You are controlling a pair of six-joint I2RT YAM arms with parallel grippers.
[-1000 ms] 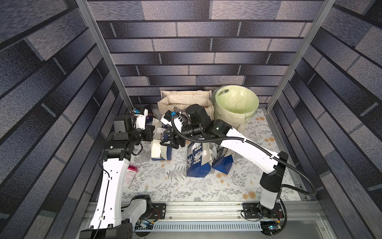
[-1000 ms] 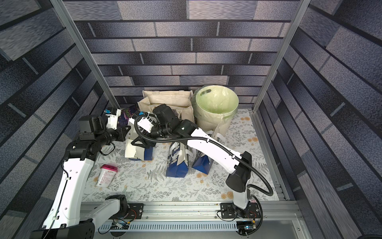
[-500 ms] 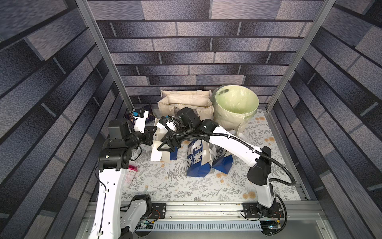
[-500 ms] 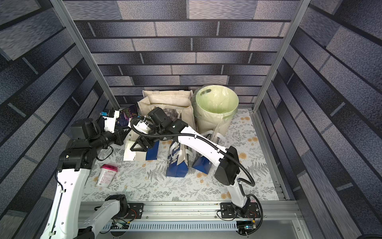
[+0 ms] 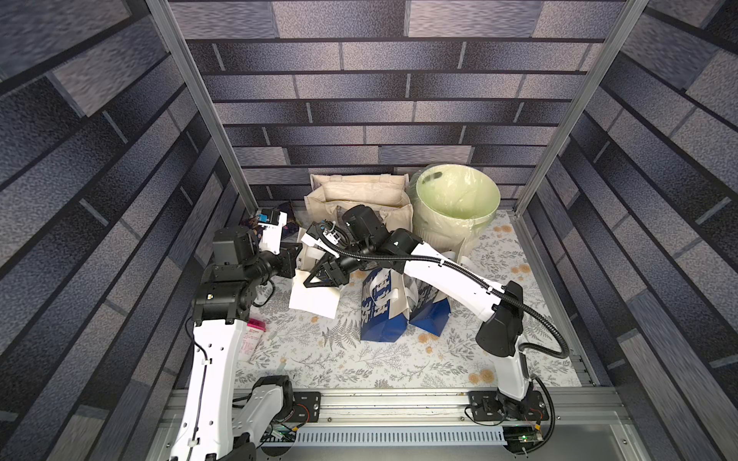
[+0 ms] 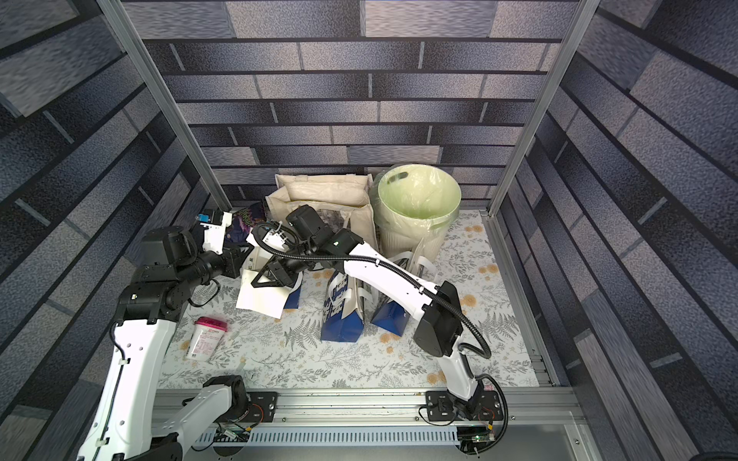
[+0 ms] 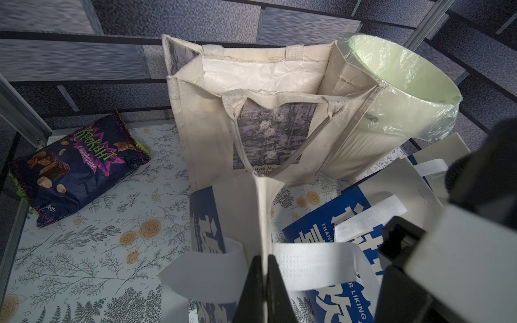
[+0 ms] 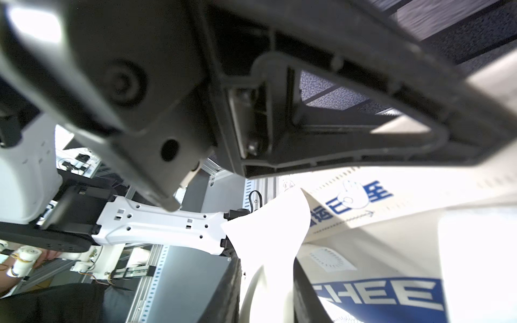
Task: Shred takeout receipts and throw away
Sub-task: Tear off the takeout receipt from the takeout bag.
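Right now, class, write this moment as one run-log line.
left gripper: shut on paper bag edge | right gripper: closing on takeout receipt | tear: none visible | lined bin: upright, back of table

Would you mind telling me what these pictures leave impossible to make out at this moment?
1. Inside the held paper bag: in both top views the right gripper covers its mouth.
2. Whether the right jaws are closed on the white slip: right wrist view, fingers cut off by the bottom edge.
3. The slip's print: right wrist view, washed out by glare.
4. Pink-lidded cup's label: in a top view, too small.
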